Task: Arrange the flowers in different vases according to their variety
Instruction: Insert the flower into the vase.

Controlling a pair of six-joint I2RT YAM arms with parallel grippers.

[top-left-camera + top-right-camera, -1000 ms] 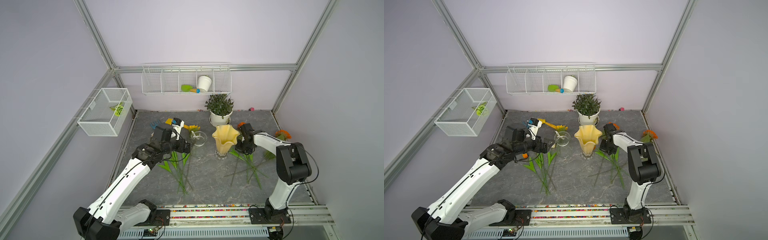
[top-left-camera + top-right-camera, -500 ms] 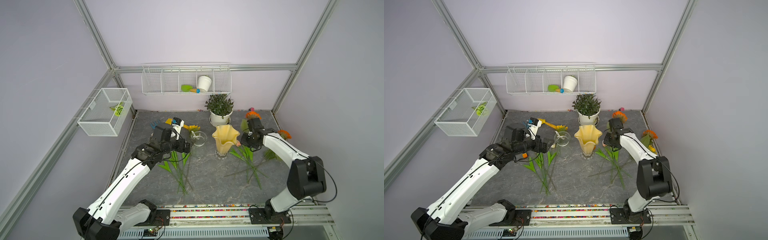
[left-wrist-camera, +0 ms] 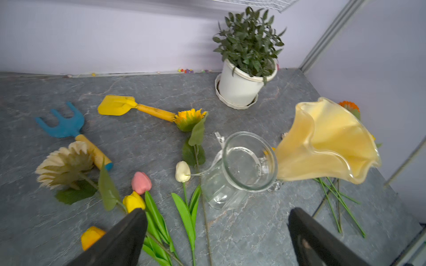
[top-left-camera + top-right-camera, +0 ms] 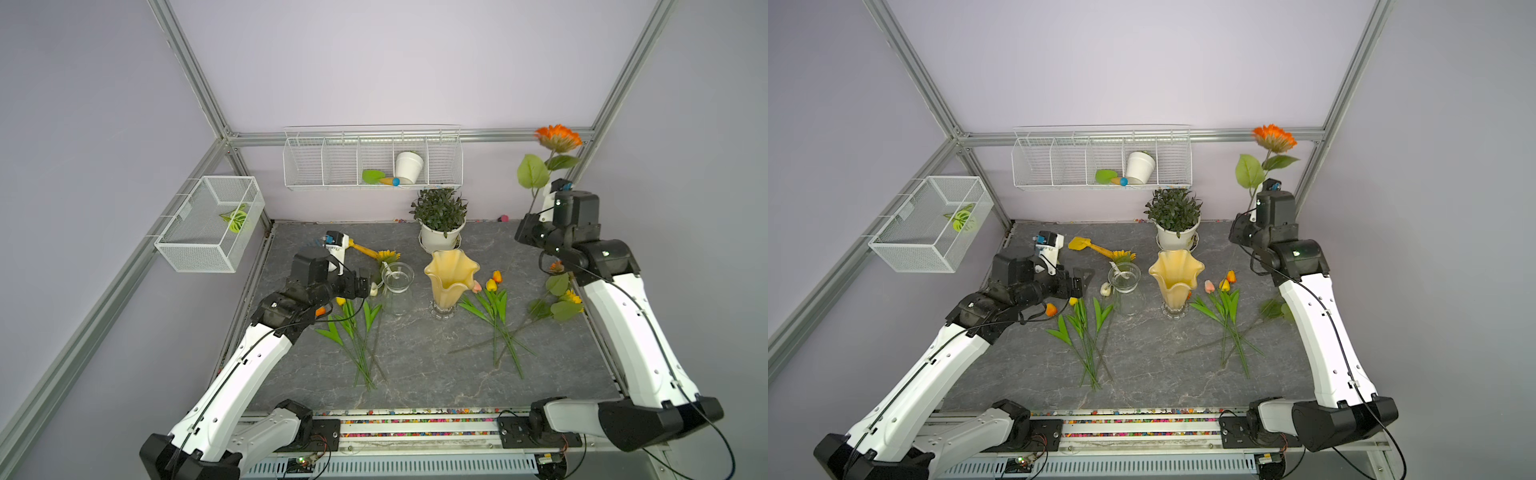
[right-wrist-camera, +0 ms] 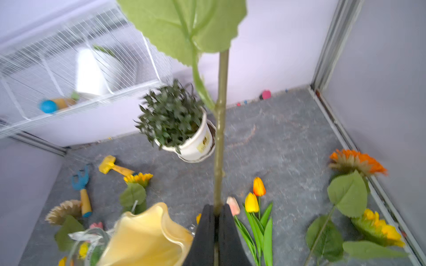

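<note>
While the right end effector (image 5: 215,210) sits high near the back right corner, its jaws are pressed together on the green stem of a large orange flower (image 4: 557,138). The bloom stands upright above the arm, well clear of the table (image 4: 415,374). The left end effector (image 3: 217,213) hovers well above the table with its jaws spread wide, gripping nothing, near the clear glass vase (image 4: 397,286). A pale-yellow vase (image 4: 451,272) with a wavy rim stands upright just beside it, near the table's middle.

Some tulips (image 4: 353,328) lie flat beneath the left arm, and more tulips (image 4: 496,291) lie on the yellow vase's other side. Other large blooms lie on the table: a yellow sunflower (image 3: 190,117) behind the clear vase, a cream bloom (image 3: 63,165), and an orange bloom (image 5: 357,161) along the right edge.
</note>
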